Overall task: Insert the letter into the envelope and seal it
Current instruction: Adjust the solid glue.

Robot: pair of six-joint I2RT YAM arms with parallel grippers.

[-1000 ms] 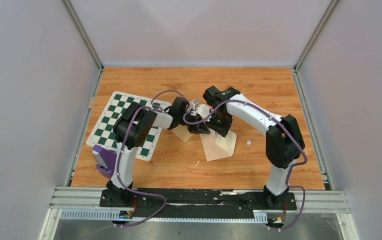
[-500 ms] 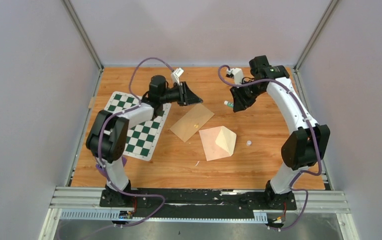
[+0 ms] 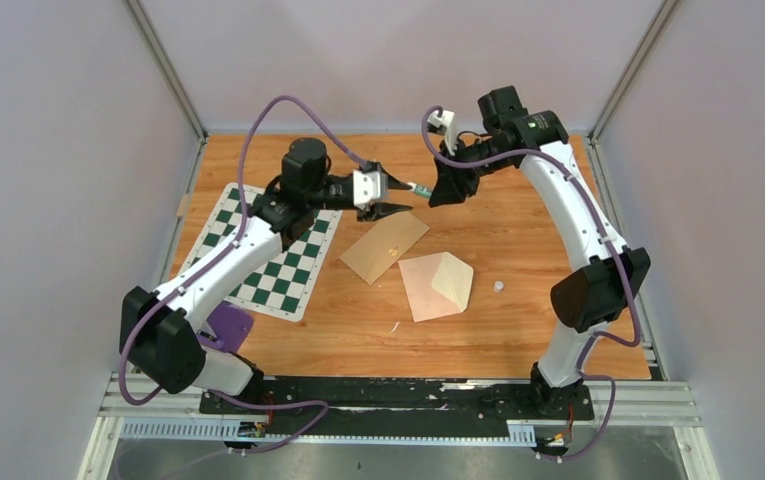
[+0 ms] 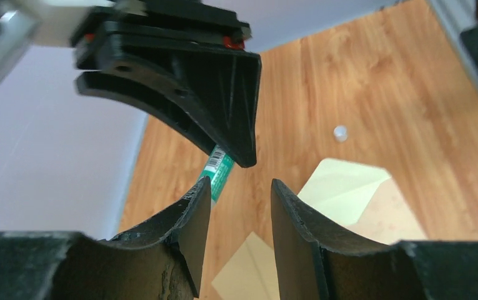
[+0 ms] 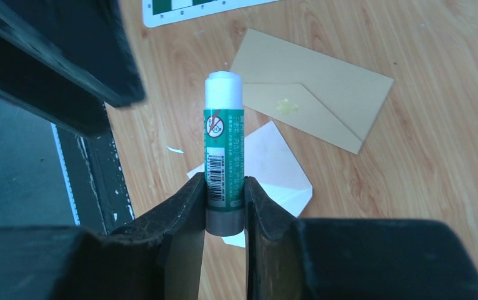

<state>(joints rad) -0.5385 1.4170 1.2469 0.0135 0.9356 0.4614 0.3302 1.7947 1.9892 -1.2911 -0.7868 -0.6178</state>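
My right gripper (image 5: 224, 184) is shut on a green glue stick (image 5: 224, 150), held in the air over the back of the table, white end towards the left gripper. The left gripper (image 4: 240, 187) stands open, with the glue stick (image 4: 219, 175) just off one fingertip and not between the jaws. In the top view the left gripper (image 3: 390, 195) and right gripper (image 3: 446, 187) face each other tip to tip. Below them lie the tan envelope (image 3: 385, 246), flap side up with a yellowish smear, and the folded cream letter (image 3: 436, 285), which is outside the envelope.
A green-and-white chessboard mat (image 3: 268, 250) lies at the left, with a purple object (image 3: 223, 325) near the left arm's base. A small white round piece (image 3: 498, 286) sits on the wood right of the letter.
Both grippers rose from the envelope, swung apart, and now meet tip to tip in the air at the back. The left gripper has opened. The right still holds the glue stick.
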